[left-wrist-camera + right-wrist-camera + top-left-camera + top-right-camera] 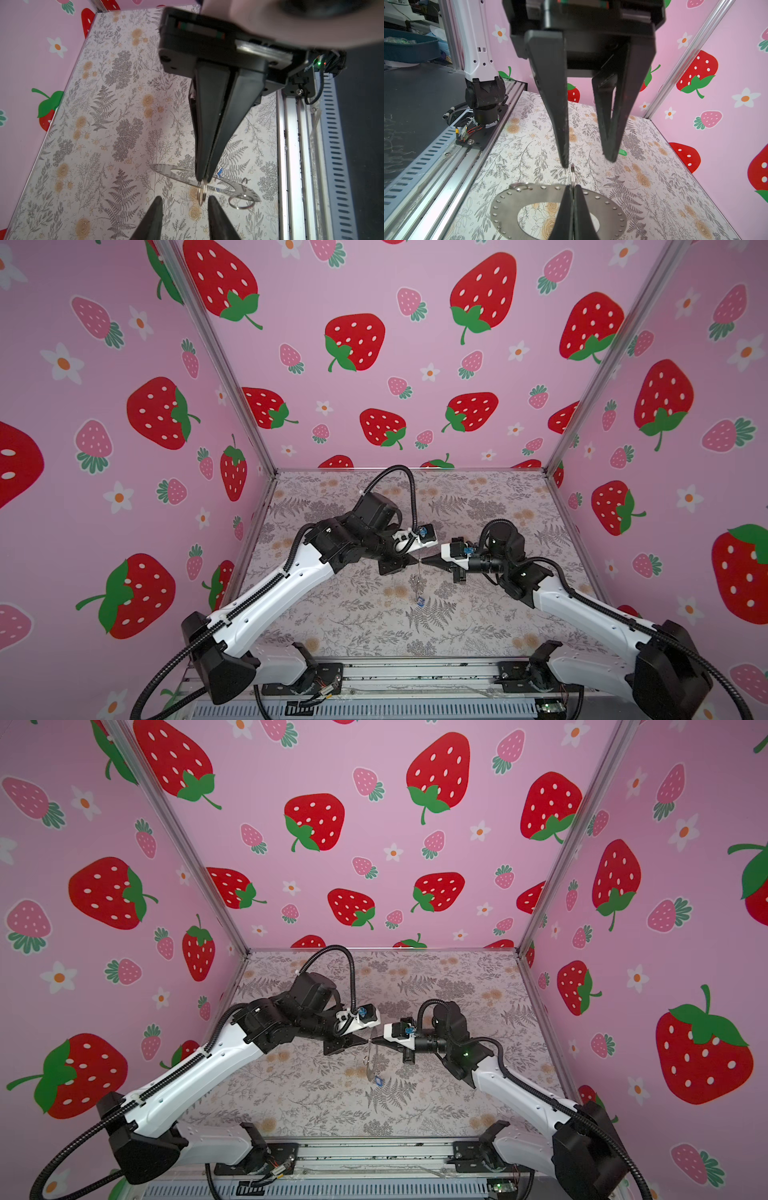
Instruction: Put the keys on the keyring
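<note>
pink strawberry-print walls point(415, 364) surround a floral, fern-patterned tabletop point(353, 626).

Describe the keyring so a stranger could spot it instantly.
Over the floral table, the left gripper and right gripper stand tip to tip. The keyring hangs under them: a flat grey plate with a wide hole and dotted rim, far bigger than the thin wire rings clipped on it.

keyring point(419, 581) between left gripper point(415, 561), right gripper point(425, 562); above table point(353, 626)
</note>
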Controlling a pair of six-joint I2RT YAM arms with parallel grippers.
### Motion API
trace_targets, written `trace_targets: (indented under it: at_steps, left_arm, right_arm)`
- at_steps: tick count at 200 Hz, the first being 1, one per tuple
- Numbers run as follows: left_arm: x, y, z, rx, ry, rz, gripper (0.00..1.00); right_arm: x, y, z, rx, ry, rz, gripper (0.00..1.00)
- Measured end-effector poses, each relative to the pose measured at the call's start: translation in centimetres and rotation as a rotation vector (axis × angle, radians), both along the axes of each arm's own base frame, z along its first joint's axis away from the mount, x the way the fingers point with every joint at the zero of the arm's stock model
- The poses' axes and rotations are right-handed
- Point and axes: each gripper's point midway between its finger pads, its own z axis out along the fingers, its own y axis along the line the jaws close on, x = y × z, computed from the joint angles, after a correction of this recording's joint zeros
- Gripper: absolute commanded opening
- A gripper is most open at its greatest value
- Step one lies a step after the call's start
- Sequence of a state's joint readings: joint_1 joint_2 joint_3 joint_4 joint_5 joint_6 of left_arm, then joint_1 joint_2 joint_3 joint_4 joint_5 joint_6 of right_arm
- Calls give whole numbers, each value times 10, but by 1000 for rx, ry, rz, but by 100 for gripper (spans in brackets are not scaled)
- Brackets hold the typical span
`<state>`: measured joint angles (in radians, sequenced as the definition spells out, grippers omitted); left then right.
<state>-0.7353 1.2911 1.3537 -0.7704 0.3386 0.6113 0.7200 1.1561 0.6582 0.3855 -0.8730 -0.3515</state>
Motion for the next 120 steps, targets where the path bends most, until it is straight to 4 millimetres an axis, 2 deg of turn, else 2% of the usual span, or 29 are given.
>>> trace_targets:
  at_steps: [24, 52, 81, 120]
  left_arm:
    - [5, 16, 2, -102, 0, 50, 38]
    - [6, 28, -5, -242, 6, 67, 36]
    - [-3, 24, -10, -356, 5, 10, 32]
    - [-9, 12, -5, -472, -22, -82, 29]
  right_arm:
    - [-1, -1, -2, 12, 20, -5, 1]
    - [0, 1, 9, 56, 18, -8, 0]
    - [0, 1, 23, 108, 14, -2, 0]
    - [-4, 1, 38, 160, 9, 19, 1]
